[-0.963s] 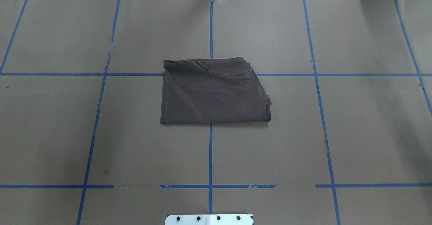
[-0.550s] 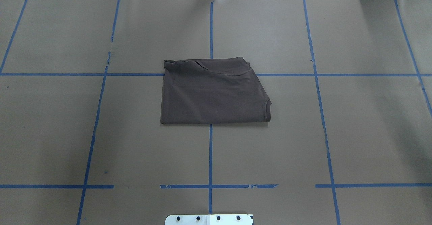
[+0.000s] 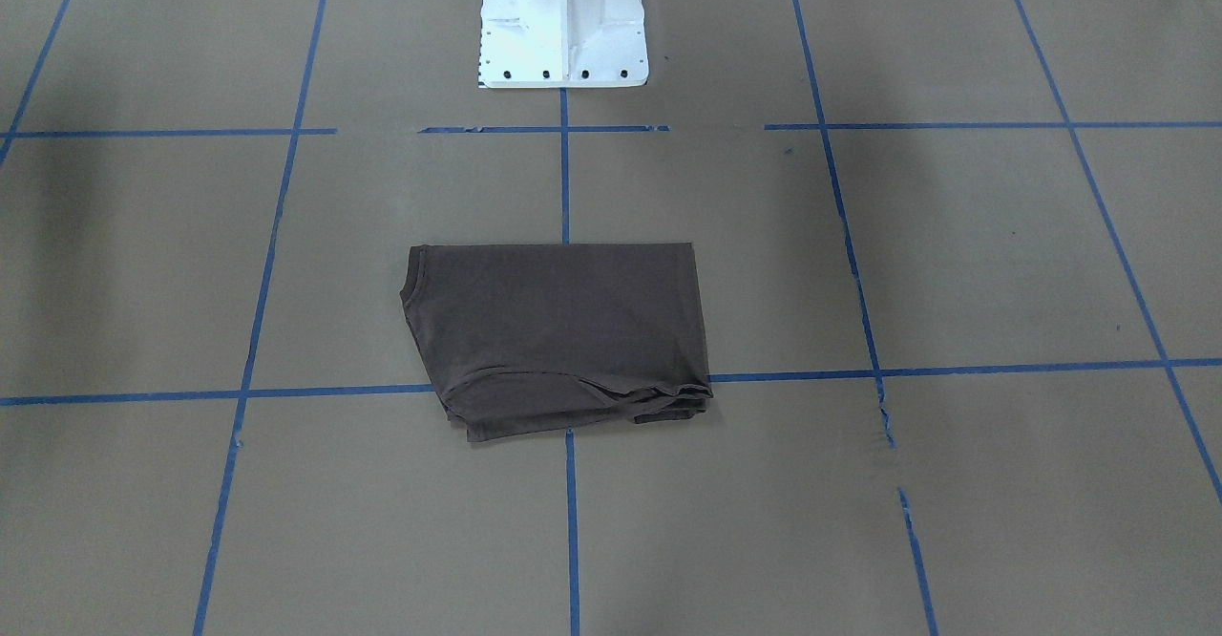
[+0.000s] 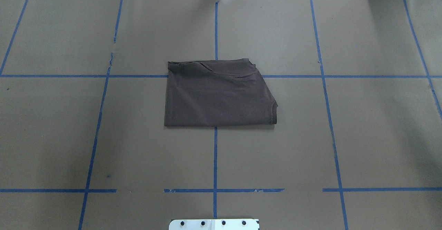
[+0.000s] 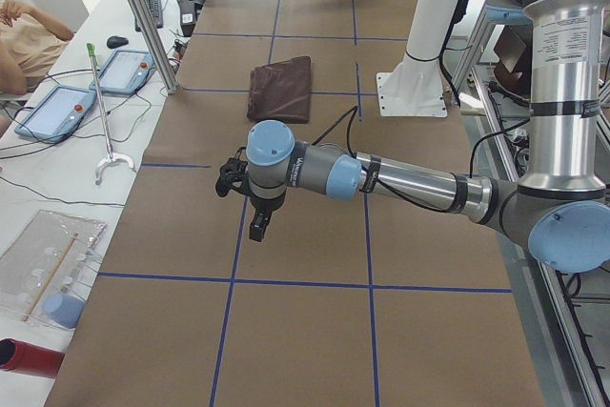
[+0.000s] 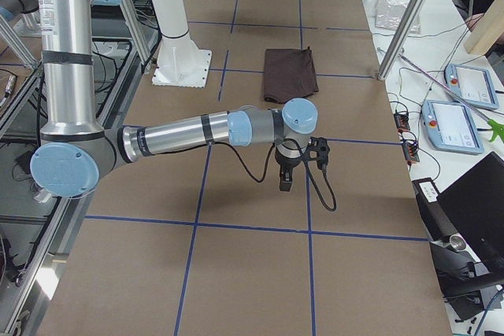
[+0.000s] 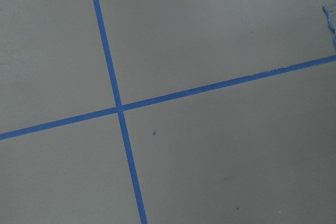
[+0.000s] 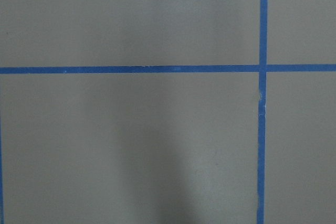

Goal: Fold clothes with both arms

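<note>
The dark grey-brown T-shirt lies folded into a compact rectangle at the middle of the table, flat on the brown paper; it also shows in the front view and small in both side views. Its lettering and tags are hidden. The left gripper hangs over bare paper far from the shirt, toward the table's left end. The right gripper hangs likewise toward the right end. Each shows only in a side view, so I cannot tell whether it is open or shut. The wrist views show only paper and blue tape.
The white pedestal base stands at the near edge. Blue tape lines grid the paper, with a small tear at the left. Metal posts and tablets line the far edge.
</note>
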Action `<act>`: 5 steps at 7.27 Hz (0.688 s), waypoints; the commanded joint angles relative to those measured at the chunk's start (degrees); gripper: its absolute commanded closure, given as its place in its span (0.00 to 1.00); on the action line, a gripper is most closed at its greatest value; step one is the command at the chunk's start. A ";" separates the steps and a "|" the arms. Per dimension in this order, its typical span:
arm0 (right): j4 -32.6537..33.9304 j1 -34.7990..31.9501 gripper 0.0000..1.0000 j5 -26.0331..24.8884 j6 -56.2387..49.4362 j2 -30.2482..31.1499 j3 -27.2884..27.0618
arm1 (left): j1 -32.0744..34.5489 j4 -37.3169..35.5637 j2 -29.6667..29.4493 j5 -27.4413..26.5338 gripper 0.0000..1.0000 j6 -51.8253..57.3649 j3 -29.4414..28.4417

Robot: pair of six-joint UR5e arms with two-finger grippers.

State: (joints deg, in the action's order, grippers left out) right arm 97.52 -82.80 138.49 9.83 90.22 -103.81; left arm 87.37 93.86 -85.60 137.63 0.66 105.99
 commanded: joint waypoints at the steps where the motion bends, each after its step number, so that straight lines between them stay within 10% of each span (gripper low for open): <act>1: 0.56 0.27 0.00 1.52 -0.16 0.21 -0.70 | -0.10 0.09 -0.18 -0.17 0.00 0.13 -0.25; 5: 0.65 0.36 0.00 1.35 0.01 2.23 -2.54 | -0.10 -0.17 -0.01 -0.52 0.00 0.05 -0.61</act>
State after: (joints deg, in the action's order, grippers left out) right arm 98.20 -82.49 140.07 9.42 91.45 -105.85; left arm 87.22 93.76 -85.62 137.18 0.69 105.36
